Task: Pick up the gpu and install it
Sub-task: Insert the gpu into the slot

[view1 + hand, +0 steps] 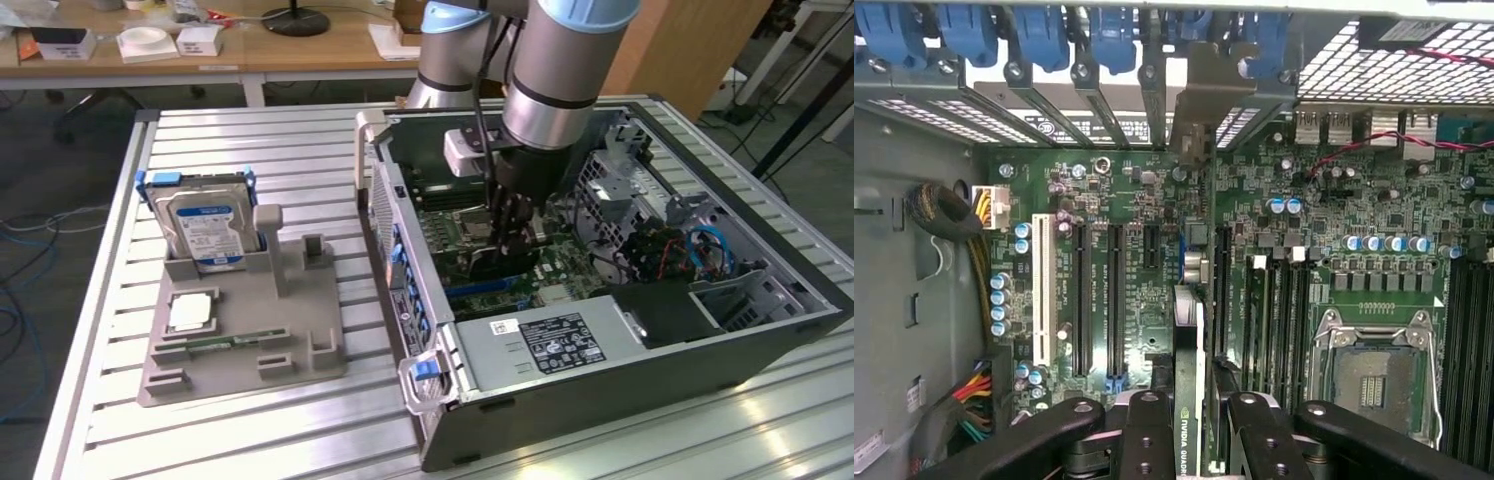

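Dark gpu [1192,360] stood edge-on, clamped by the end effector [1199,432], evidently to line its connector with a motherboard [1124,190] slot.

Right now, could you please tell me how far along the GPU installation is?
Done: the gpu has been picked up and brought into the open computer case.
In hand: the hand grips the card edge-on, over the expansion slots of the motherboard.
Left: the card is not yet released, and I cannot tell whether it is seated in a slot.
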{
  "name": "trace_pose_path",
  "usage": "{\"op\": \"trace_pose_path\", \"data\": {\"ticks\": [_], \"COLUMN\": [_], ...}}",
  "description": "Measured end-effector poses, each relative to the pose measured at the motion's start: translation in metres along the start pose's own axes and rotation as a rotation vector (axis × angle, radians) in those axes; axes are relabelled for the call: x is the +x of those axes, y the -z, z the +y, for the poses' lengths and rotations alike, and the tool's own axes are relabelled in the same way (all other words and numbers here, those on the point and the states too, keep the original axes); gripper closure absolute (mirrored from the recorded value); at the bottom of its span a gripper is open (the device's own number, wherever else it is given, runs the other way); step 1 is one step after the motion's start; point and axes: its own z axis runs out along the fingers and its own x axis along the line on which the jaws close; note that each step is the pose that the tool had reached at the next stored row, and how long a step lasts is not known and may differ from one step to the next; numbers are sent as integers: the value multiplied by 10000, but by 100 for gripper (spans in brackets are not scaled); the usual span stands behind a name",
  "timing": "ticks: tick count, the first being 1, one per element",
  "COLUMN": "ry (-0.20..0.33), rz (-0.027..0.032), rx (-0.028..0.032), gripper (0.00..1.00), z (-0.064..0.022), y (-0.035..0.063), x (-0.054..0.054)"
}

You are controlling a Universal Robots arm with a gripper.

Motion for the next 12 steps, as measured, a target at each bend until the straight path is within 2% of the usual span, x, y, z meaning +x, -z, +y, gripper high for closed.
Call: {"op": "trace_pose_path", "data": {"ticks": [5, 12], "ry": [3, 2], "rz": [2, 2], "rx": [-6, -9], "gripper": [74, 74], "z": [-74, -74], "y": [-2, -2], "x": [9, 67]}}
